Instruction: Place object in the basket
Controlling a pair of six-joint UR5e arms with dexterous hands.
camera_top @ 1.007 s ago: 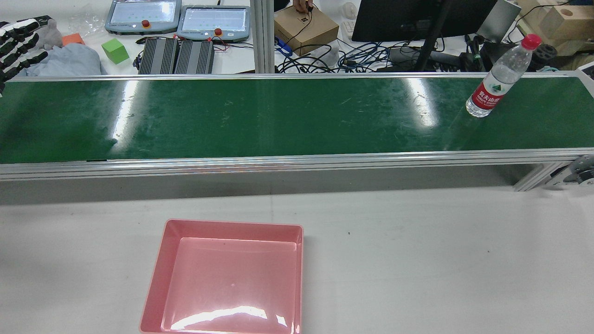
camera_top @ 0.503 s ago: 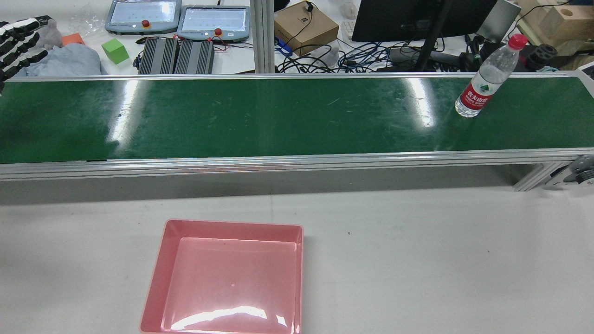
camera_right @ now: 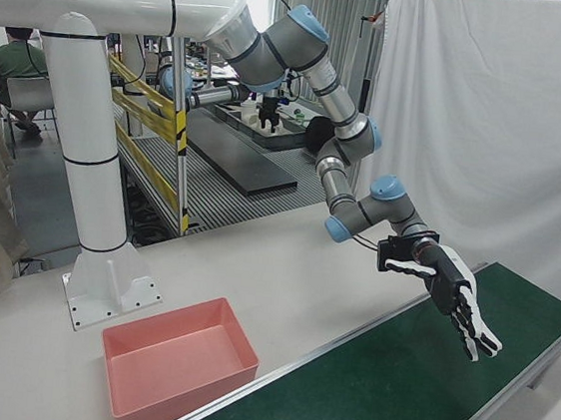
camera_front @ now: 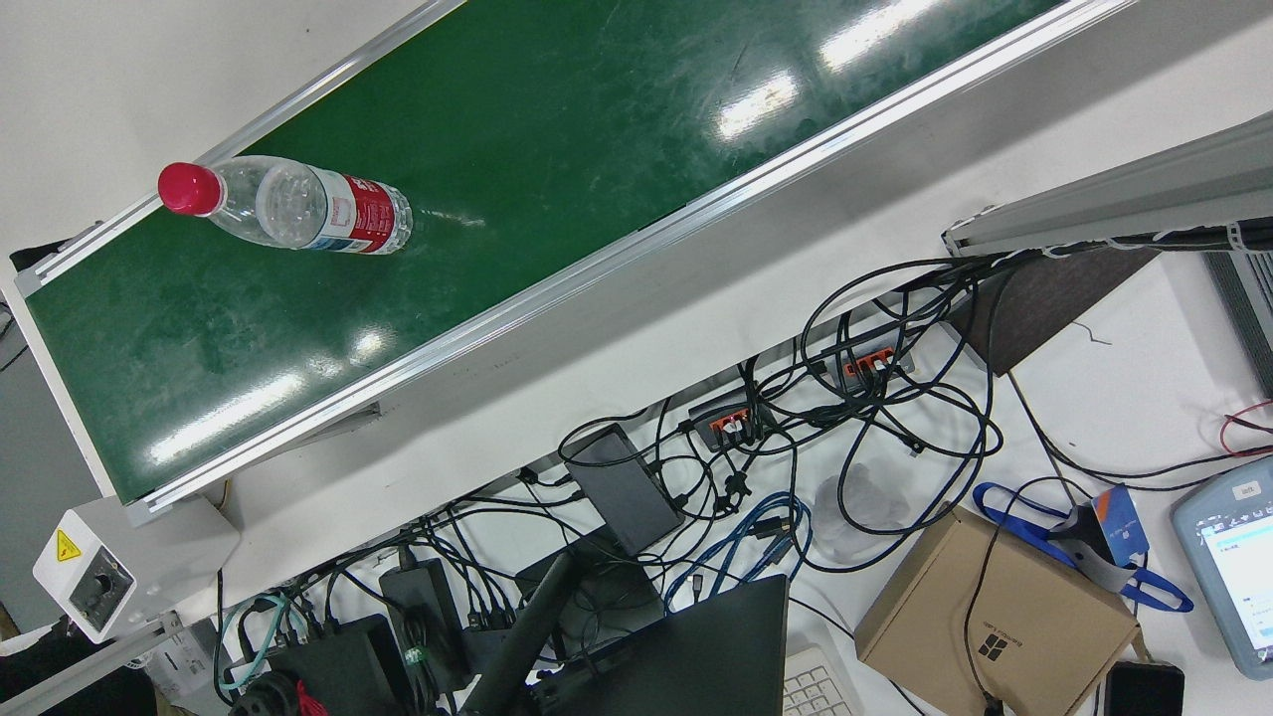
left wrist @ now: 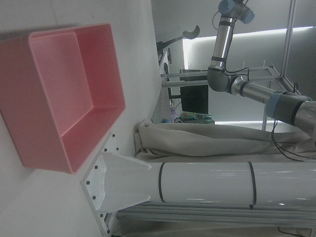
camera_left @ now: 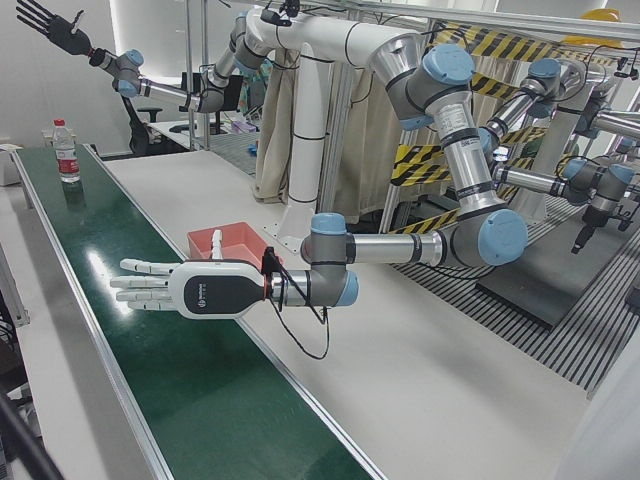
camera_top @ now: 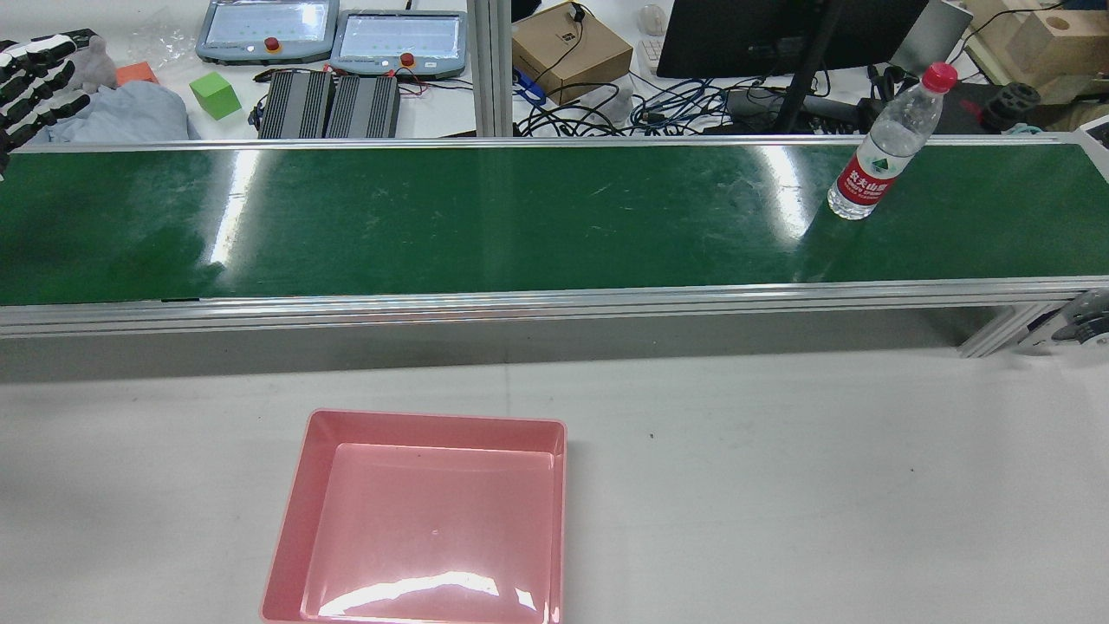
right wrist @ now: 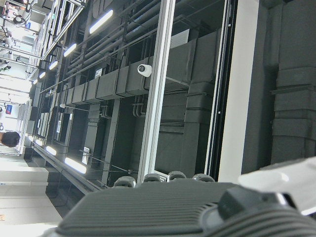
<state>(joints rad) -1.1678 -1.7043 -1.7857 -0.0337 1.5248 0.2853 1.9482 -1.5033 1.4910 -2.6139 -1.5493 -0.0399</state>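
A clear water bottle (camera_top: 875,160) with a red cap and red label stands upright on the green conveyor belt (camera_top: 520,217), toward its right end; the front view also catches the bottle (camera_front: 298,209), as does the left-front view (camera_left: 66,152). The empty pink basket (camera_top: 295,511) rests on the white table before the belt, left of centre. My left hand (camera_top: 35,74) hovers flat over the belt's left end, open, fingers spread, holding nothing (camera_left: 170,288) (camera_right: 456,304). My right hand (camera_left: 45,25) is raised high above the bottle's end of the belt, open and empty.
Beyond the belt lies a cluttered desk: two teach pendants (camera_top: 333,35), a green cube (camera_top: 214,94), a cardboard box (camera_top: 567,48), a monitor and tangled cables. The white arm pedestal (camera_right: 97,241) stands behind the basket. Bare white table (camera_top: 823,485) stretches right of the basket.
The bottle has travelled leftward along the belt in the rear view, staying upright. My left hand has barely shifted; the basket has not moved.
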